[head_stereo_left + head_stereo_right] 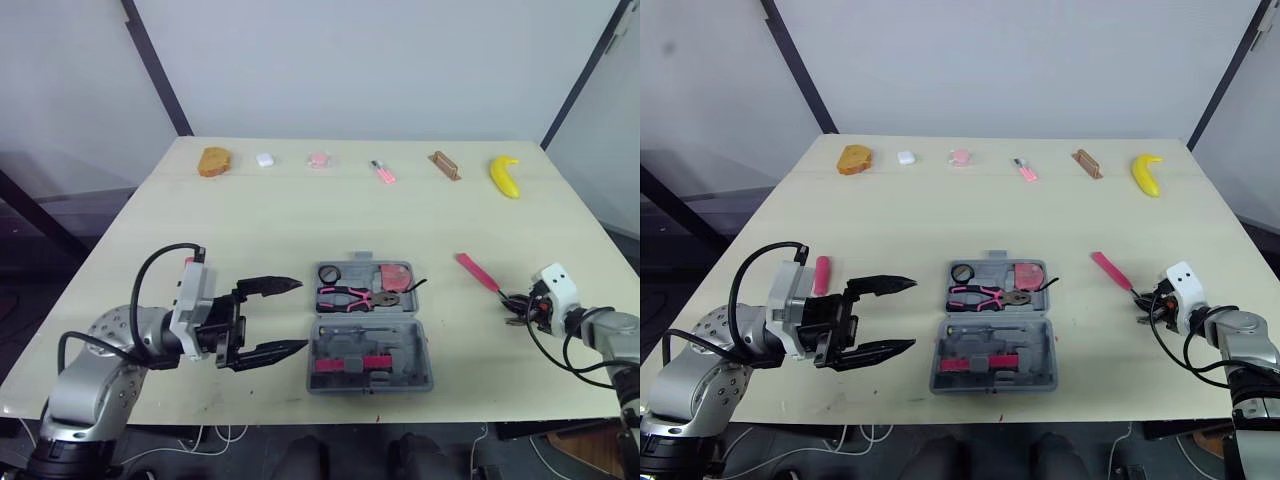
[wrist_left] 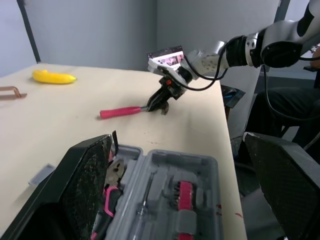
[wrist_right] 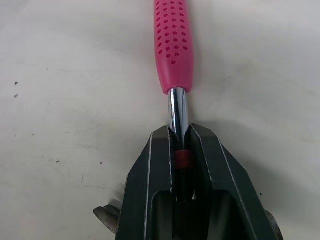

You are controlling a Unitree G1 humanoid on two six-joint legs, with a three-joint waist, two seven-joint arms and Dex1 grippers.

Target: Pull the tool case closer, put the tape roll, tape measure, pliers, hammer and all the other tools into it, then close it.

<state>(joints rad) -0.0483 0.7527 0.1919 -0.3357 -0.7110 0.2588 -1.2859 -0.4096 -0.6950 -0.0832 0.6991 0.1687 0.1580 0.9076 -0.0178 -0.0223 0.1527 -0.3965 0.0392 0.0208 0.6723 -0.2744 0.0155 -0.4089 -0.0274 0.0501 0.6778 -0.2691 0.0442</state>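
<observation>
Right tool (image 3: 181,135) clamps the hammer (image 3: 174,45) by its shaft, 3 o'clock of the open case (image 1: 371,350); left tool (image 1: 300,315) gapes at 9. Lifted, the slick shaft could swivel loose.

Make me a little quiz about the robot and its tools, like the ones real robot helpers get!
1. True or false: the tool case is closed.
2. Short answer: which tool does the right gripper clamp by its metal shaft?
3. Pick one: the left gripper, beside the case, has its fingers A) open, B) shut.

Key:
1. False. The case lies open on the table.
2. The hammer, the one with the pink handle.
3. A.
</observation>
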